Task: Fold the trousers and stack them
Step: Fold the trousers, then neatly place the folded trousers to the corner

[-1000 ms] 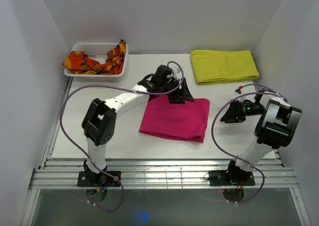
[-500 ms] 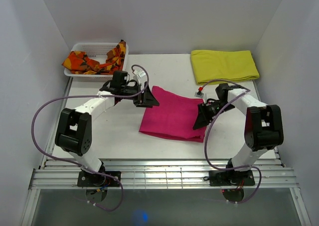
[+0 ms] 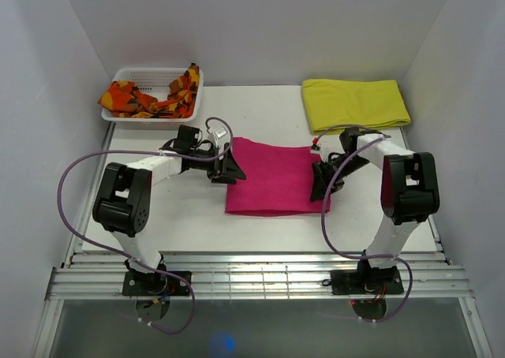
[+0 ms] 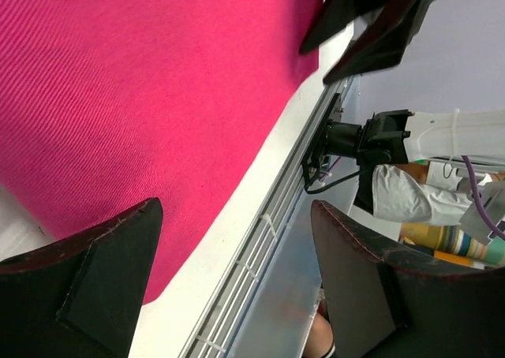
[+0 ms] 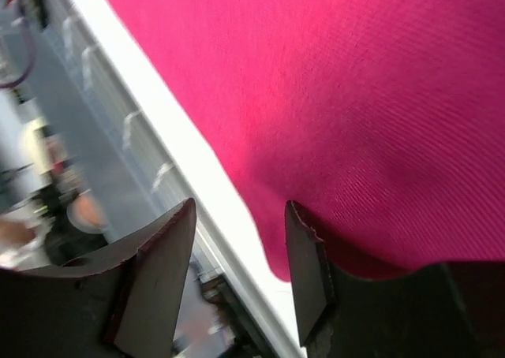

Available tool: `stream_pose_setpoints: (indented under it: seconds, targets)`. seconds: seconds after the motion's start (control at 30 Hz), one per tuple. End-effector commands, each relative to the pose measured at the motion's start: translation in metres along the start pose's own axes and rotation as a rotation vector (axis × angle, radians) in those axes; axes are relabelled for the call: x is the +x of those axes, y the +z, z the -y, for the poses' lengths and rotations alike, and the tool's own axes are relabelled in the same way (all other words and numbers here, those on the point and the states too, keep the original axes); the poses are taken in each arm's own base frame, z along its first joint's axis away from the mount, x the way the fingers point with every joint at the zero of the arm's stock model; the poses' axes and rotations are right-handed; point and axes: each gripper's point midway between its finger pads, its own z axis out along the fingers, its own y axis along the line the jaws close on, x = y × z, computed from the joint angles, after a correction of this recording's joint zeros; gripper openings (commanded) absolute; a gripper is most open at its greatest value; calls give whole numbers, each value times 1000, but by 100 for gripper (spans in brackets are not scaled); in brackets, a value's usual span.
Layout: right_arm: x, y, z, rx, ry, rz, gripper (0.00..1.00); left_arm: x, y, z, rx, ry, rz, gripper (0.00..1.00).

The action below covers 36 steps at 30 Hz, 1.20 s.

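Magenta trousers [image 3: 272,186], fingers [image 4: 87,287] at both edges

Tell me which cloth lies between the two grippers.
The pink trousers, folded mid-table. The yellow cloth lies at the far right; the patterned cloth sits in the basket.

One table [image 3: 173,208] holds one pair of pink trousers [image 3: 272,178], one yellow cloth [image 3: 355,104], one orange-and-red patterned cloth [image 3: 134,99] and one white basket [image 3: 154,122], plus two grippers: left gripper [image 3: 229,171] and right gripper [image 3: 322,182].
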Motion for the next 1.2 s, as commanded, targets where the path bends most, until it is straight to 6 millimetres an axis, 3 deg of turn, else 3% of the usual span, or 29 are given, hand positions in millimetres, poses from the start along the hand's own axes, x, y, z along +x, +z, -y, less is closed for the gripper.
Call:
stream_pose_setpoints:
  seconds: [0.0,0.07,0.1,0.13,0.17,0.23,0.27,0.3,0.33,0.37,0.4,0.43,0.53,0.57,0.67,0.7,0.73,0.8,1.0,1.17]
  targets:
    - [-53,-49,5,215,-190,126,58,-25,-14,43,26,282,82,87]
    - [-62,-70,-10,266,-247,185,61,-42,-22,74,-11,496,138,89]
    - [-65,-80,-13,292,-264,211,63,-35,-15,84,-27,578,116,90]
    - [-71,-90,-15,333,-292,249,65,-43,-15,82,-100,732,136,91]
    - [-75,-107,-24,393,-326,304,68,-38,-9,96,-113,842,132,92]
    - [-89,-136,-27,477,-373,414,83,-43,-6,92,-221,1046,137,96]
    - [-93,-156,-38,529,-389,495,94,-31,3,97,-232,1121,120,97]
    - [-97,-169,-36,579,-374,555,90,-35,7,103,-250,1197,155,97]
    - [-98,-173,-32,618,-348,601,90,-39,9,101,-298,1240,177,97]
    - [-107,-191,-32,694,-344,685,90,-34,14,95,-312,1284,167,97]
    - [-107,-201,-27,695,-244,750,90,-31,28,106,-292,1346,194,97]
    - [-109,-201,-28,677,-219,770,90,-28,36,105,-294,1380,200,96]
    - [-110,-179,-33,510,-147,715,93,-4,73,105,-281,1521,201,94]
    - [-106,-166,-27,451,-106,673,91,14,89,110,-245,1578,171,91]
    - [-72,-143,3,383,85,604,90,38,123,109,-242,1674,140,88]
    - [-63,-146,15,375,139,624,90,37,131,115,-256,1728,148,86]
    - [-56,-143,21,349,187,634,90,40,145,102,-289,1731,113,84]
    - [-39,-133,33,308,265,636,90,37,157,99,-342,1720,114,82]
    - [-19,-118,46,299,299,624,90,29,185,97,-338,1730,101,78]
    - [-9,-99,56,261,367,607,90,52,209,89,-324,1788,33,76]
